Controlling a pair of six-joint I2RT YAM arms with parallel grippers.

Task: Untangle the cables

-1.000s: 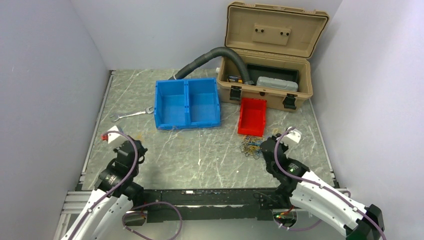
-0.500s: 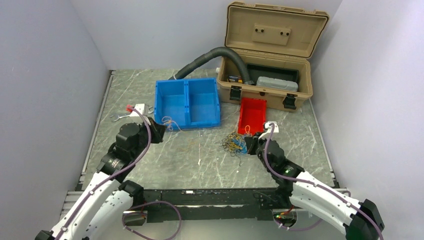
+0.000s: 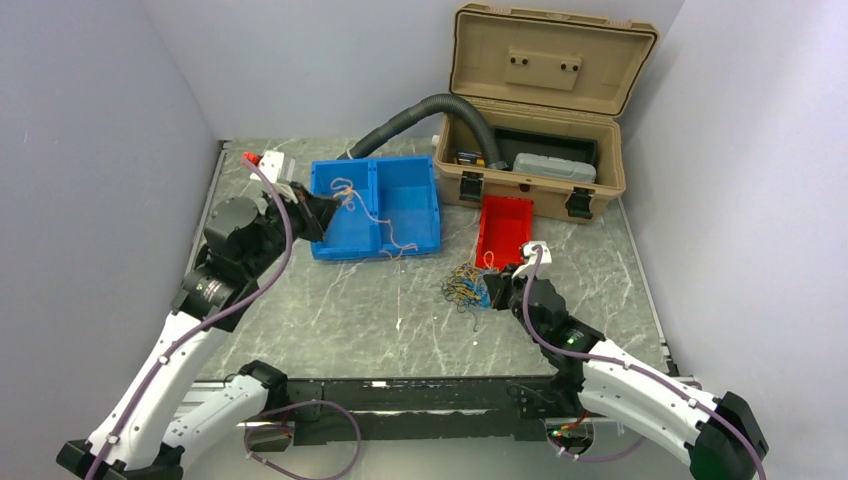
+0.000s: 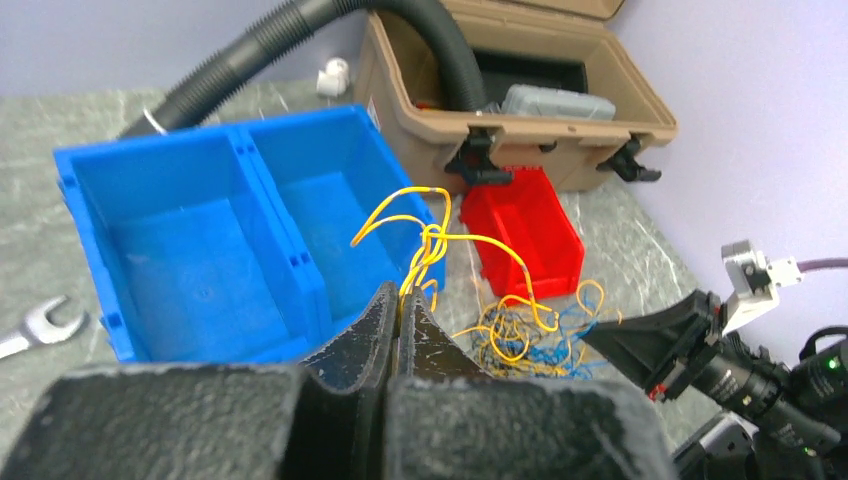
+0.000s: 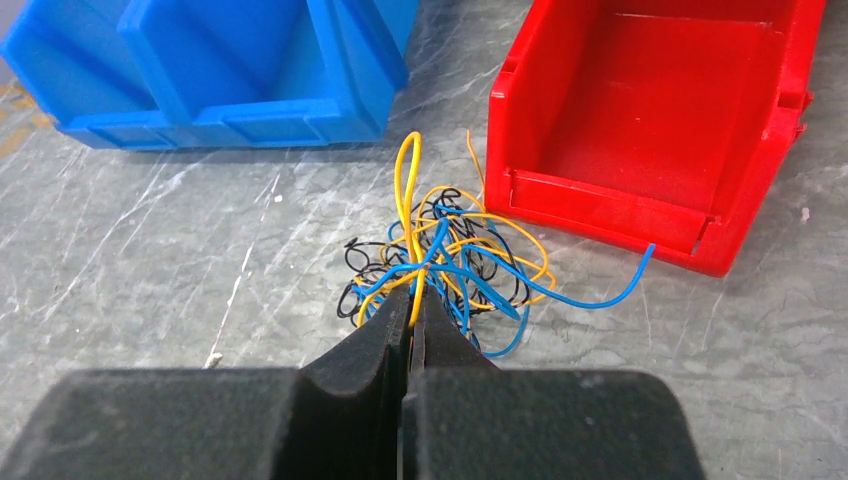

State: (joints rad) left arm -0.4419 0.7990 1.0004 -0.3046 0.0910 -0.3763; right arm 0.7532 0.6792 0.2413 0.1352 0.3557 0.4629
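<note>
Left tool [image 4: 400, 300], closed, is pinching a yellow cable [image 4: 430, 235] above the blue bin [image 4: 90, 190]; right tool [image 5: 410, 300], closed, is gripping the cables [image 5: 440, 265] midway toward the bench's right edge. Pulling further is risking a tightening knot, or the strand slipping out

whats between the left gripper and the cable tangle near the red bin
A looping yellow wire, pinched in the left gripper, hangs over the blue bin, clear of the tangle. The left wrist view shows it.
</note>
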